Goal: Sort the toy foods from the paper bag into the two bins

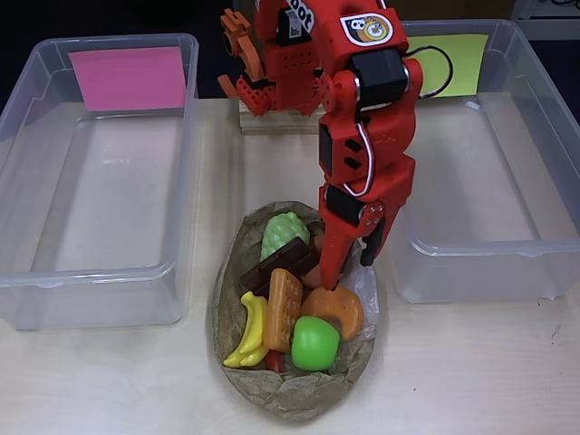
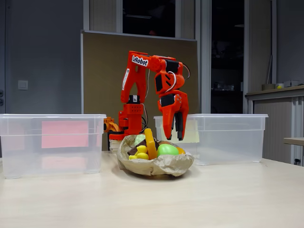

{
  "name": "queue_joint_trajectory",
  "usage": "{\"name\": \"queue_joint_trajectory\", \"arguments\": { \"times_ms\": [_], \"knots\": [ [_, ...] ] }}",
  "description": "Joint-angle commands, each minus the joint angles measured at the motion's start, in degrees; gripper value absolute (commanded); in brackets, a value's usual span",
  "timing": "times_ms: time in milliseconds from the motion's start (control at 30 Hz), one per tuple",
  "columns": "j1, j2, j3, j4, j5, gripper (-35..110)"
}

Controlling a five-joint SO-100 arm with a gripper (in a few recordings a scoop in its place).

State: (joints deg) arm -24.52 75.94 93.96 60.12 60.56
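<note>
The crumpled brown paper bag (image 1: pixel 299 391) (image 2: pixel 161 166) lies at the table's front middle with the toy foods piled in it. Green grapes (image 1: pixel 283 234), a chocolate bar (image 1: pixel 275 265), a waffle (image 1: pixel 284 310), yellow bananas (image 1: pixel 249 335), a green apple (image 1: pixel 314 345) (image 2: pixel 167 150), an orange croissant (image 1: pixel 340 311) and a bit of red chili (image 1: pixel 275 362) show. My red gripper (image 1: pixel 352 263) (image 2: pixel 173 135) hangs open just above the bag's far right side, holding nothing. The pink-labelled bin (image 1: pixel 91 272) (image 2: pixel 23 142) stands left and the yellow-green-labelled bin (image 1: pixel 480 246) (image 2: pixel 232 137) right, both without toys.
The arm's base (image 1: pixel 258 86) sits on a wooden block (image 1: pixel 272 122) between the bins at the back. Bare table (image 1: pixel 471 372) stretches along the front. A brown board (image 2: pixel 102 76) stands behind the arm.
</note>
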Motion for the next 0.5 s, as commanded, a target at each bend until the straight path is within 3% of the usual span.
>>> {"name": "queue_joint_trajectory", "arguments": {
  "times_ms": [0, 467],
  "knots": [
    [-2.02, 1.41, -0.79, 1.41, -0.7, 25],
    [0.18, -9.32, -5.8, -2.37, -3.16, 27]
  ]
}}
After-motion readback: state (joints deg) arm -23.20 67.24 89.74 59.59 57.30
